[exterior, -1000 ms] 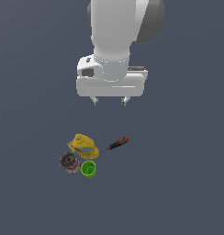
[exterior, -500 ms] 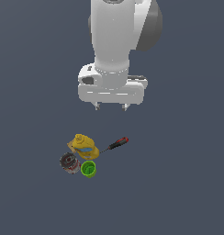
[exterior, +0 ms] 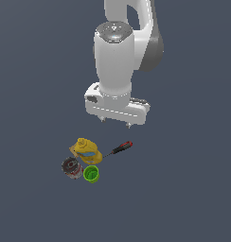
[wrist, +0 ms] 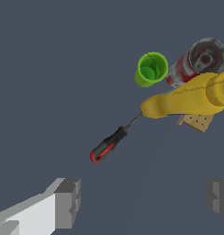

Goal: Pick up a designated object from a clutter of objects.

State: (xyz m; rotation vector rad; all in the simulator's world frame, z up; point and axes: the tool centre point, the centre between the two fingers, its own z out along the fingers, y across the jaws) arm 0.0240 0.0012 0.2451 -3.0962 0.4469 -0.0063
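Observation:
The screwdriver lies flat on the grey floor, black handle with a red end cap, its thin shaft running under the yellow bottle-like item. A dark round can and a small green cup lie beside the yellow item. My gripper hangs above the clutter, open and empty. Its fingers stand wide apart, short of the screwdriver's red end in the wrist view.
A small tan patterned piece peeks out from under the yellow item. The white arm towers over the scene in the exterior view. Plain dark grey floor surrounds the cluster.
The gripper has come lower toward the clutter and shifted slightly to the exterior view's right. The objects have not moved.

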